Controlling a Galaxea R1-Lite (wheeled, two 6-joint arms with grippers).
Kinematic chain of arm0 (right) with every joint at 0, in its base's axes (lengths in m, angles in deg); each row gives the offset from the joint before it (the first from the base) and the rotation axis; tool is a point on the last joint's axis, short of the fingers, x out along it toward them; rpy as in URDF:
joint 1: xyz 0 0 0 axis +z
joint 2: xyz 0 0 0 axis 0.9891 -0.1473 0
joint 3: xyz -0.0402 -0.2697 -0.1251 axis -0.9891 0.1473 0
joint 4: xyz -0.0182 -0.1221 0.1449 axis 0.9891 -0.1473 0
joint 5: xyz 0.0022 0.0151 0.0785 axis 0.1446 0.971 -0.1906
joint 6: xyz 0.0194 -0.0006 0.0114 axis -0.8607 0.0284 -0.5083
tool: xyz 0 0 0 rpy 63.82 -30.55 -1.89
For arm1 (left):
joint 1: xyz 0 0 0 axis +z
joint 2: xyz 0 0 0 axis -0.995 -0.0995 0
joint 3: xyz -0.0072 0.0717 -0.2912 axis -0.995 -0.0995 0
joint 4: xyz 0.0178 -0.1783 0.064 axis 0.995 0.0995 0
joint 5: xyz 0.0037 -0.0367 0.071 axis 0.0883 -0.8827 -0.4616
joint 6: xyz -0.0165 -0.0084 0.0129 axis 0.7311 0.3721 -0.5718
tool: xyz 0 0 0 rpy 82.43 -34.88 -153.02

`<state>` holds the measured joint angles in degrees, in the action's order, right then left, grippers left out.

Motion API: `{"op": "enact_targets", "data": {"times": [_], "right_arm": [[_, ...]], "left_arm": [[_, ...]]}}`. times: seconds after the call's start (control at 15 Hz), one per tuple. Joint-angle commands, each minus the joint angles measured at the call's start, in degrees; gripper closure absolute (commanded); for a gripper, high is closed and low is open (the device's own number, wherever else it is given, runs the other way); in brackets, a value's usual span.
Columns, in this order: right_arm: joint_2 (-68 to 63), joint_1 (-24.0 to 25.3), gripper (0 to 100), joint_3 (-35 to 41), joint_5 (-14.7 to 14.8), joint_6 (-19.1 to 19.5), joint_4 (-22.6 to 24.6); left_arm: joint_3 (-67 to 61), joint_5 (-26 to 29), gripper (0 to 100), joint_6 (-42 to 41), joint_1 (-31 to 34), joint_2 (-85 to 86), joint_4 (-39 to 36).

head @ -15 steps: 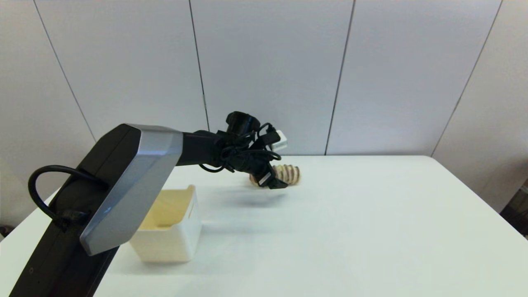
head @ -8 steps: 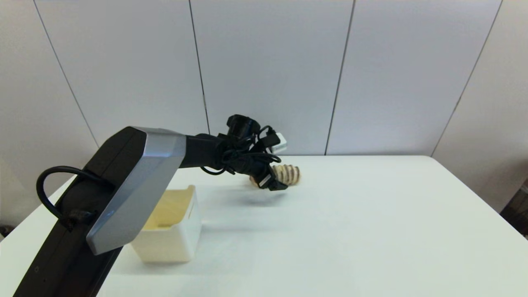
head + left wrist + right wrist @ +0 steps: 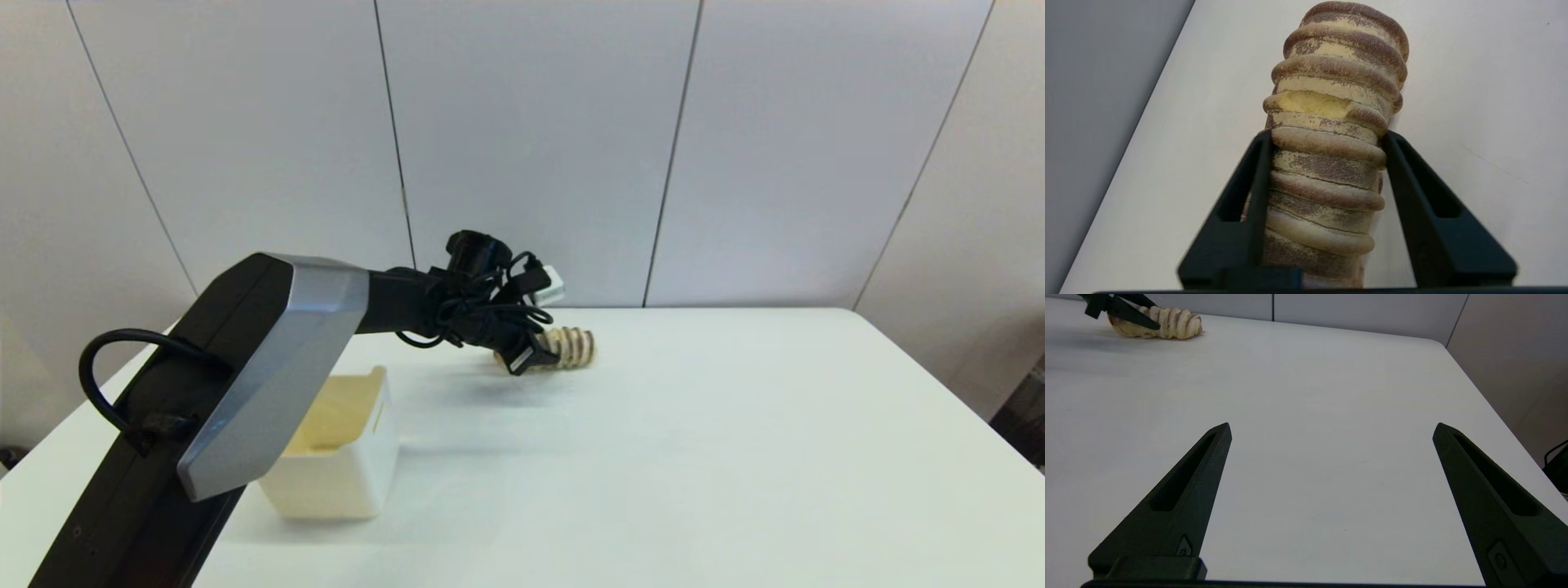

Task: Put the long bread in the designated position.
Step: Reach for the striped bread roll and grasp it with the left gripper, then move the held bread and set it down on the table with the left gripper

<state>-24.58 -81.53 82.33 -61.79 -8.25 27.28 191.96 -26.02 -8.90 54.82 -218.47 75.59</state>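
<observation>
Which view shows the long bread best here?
The left wrist view: the long bread fills it, ridges clear, left gripper jaws against its sides. Head view shows it half hidden behind that gripper; right wrist view shows it small and far.

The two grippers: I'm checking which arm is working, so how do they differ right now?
The left gripper is shut on the long bread, a finger pressed to each side; the right gripper is open and holds nothing. The left gripper reaches to the table's far side at the loaf, while the right gripper hangs over bare table nearer the robot. Both have long black tapered fingers.
</observation>
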Motion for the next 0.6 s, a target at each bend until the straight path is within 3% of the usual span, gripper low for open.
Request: {"op": "enact_targets", "data": {"times": [0.07,0.6], "right_arm": [[-0.1,0.0,0,0.1,0.0,0.0,0.0],[-0.1,0.0,0,0.1,0.0,0.0,0.0]], "left_arm": [[0.0,0.1,100,-0.3,0.4,0.8,0.1],[-0.3,0.2,100,-2.7,3.8,6.6,3.2]]}}
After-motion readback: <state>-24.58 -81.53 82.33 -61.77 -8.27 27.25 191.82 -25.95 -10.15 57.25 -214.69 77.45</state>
